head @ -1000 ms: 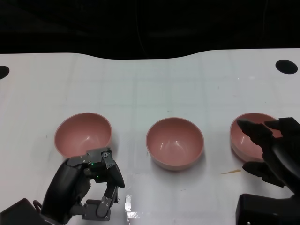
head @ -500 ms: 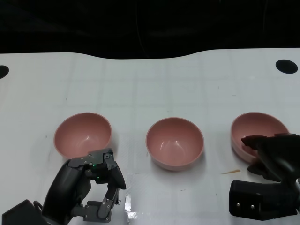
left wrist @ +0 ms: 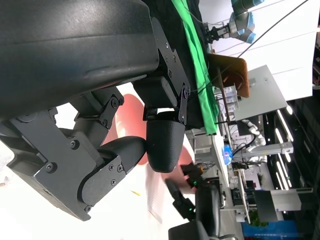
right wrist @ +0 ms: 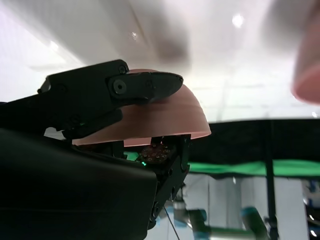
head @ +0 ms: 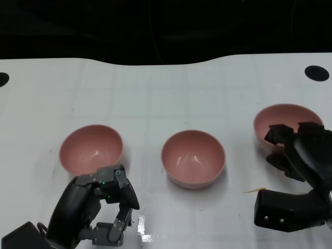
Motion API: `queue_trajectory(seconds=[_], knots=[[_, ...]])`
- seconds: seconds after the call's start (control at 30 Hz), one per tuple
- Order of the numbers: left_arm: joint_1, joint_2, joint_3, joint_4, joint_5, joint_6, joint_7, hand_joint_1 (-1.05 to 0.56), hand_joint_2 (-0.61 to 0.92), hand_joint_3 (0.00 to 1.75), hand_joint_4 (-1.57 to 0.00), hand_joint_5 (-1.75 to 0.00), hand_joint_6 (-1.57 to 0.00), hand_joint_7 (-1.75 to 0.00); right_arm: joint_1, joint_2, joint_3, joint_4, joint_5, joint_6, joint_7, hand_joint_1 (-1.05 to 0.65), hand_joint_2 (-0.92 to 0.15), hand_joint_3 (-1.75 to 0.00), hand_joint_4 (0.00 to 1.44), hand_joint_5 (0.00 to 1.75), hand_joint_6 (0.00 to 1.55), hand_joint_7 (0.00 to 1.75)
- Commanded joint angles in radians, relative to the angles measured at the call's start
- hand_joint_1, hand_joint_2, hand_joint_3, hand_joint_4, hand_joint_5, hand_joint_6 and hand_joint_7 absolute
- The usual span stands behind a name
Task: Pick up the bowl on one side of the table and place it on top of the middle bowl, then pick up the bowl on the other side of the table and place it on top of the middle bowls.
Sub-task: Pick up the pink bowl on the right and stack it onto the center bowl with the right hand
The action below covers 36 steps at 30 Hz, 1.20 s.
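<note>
Three pink bowls are in the head view. The left bowl (head: 91, 148) and the middle bowl (head: 193, 157) stand upright on the white table (head: 155, 98). My right hand (head: 301, 155) is closing on the right bowl's near rim and holds it tilted. The right wrist view shows that bowl (right wrist: 160, 120) between black fingers (right wrist: 115, 87). My left hand (head: 101, 199) sits just in front of the left bowl, fingers curled in, holding nothing. The left wrist view shows this hand (left wrist: 100, 125) close up.
Round black holes mark the table's far right (head: 317, 73) and far left (head: 2, 79). A thin wooden sliver (head: 254, 190) lies between the middle bowl and my right hand. Beyond the table's far edge all is dark.
My right hand is closing on the right bowl's rim, tilting it. The left hand and the other two bowls have not moved.
</note>
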Motion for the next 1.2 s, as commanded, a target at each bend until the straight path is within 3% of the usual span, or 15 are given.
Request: queue_trajectory(seconds=[0.03, 0.1, 0.23, 0.37, 0.5, 0.63, 0.73, 0.97, 1.2], knots=[[0.012, 0.007, 0.001, -0.012, -0.007, 0.007, 0.000, -0.17, 0.33, 1.43, -0.91, -1.66, -0.87, -1.40, -0.006, -0.027, -0.005, -0.058, 0.018, -0.027, -0.030, -0.25, -0.58, -0.82, 0.96, 1.75, 0.76, 1.60], [0.013, 0.005, 0.000, -0.014, -0.011, 0.010, -0.001, -0.17, 0.33, 1.43, -0.91, -1.66, -0.87, -1.39, 0.005, -0.026, -0.007, -0.114, 0.018, -0.045, -0.042, -0.23, -0.56, -0.85, 0.96, 1.75, 0.75, 1.67], [0.010, 0.002, 0.000, -0.009, -0.022, 0.011, -0.008, -0.17, 0.34, 1.42, -0.92, -1.65, -0.87, -1.38, 0.025, -0.013, -0.016, -0.209, 0.064, -0.097, -0.026, -0.20, -0.44, -1.07, 0.98, 1.75, 0.74, 1.74], [0.013, 0.004, 0.001, -0.017, -0.016, 0.027, -0.002, -0.18, 0.33, 1.41, -0.92, -1.66, -0.88, -1.38, 0.036, 0.007, -0.006, -0.295, 0.112, -0.150, 0.013, -0.15, -0.29, -1.35, 1.00, 1.75, 0.77, 1.70], [0.009, 0.005, 0.005, -0.011, 0.002, 0.017, 0.008, -0.20, 0.33, 1.39, -0.92, -1.66, -0.88, -1.39, 0.023, 0.020, 0.022, -0.335, 0.143, -0.214, 0.078, -0.13, -0.23, -1.43, 0.99, 1.75, 0.80, 1.64], [0.007, 0.006, 0.008, -0.006, 0.016, 0.005, 0.013, -0.20, 0.34, 1.38, -0.90, -1.67, -0.87, -1.42, 0.006, 0.050, 0.041, -0.333, 0.143, -0.240, 0.109, -0.14, -0.20, -1.44, 0.99, 1.75, 0.81, 1.61], [0.007, 0.006, 0.008, -0.004, 0.018, 0.000, 0.013, -0.19, 0.34, 1.39, -0.90, -1.68, -0.86, -1.42, -0.003, 0.072, 0.056, -0.331, 0.130, -0.231, 0.143, -0.12, -0.18, -1.43, 0.98, 1.75, 0.87, 1.48], [0.012, 0.006, 0.006, -0.012, 0.021, 0.001, 0.015, -0.18, 0.35, 1.37, -0.89, -1.67, -0.86, -1.41, -0.033, 0.090, 0.102, -0.235, 0.137, -0.254, 0.204, -0.12, -0.32, -1.21, 0.94, 1.75, 0.74, 1.69], [0.016, 0.005, 0.004, -0.020, 0.016, 0.006, 0.014, -0.17, 0.35, 1.38, -0.89, -1.68, -0.87, -1.41, -0.075, 0.111, 0.148, -0.091, 0.103, -0.275, 0.161, -0.13, -0.35, -1.18, 0.95, 1.75, 0.72, 1.74]])
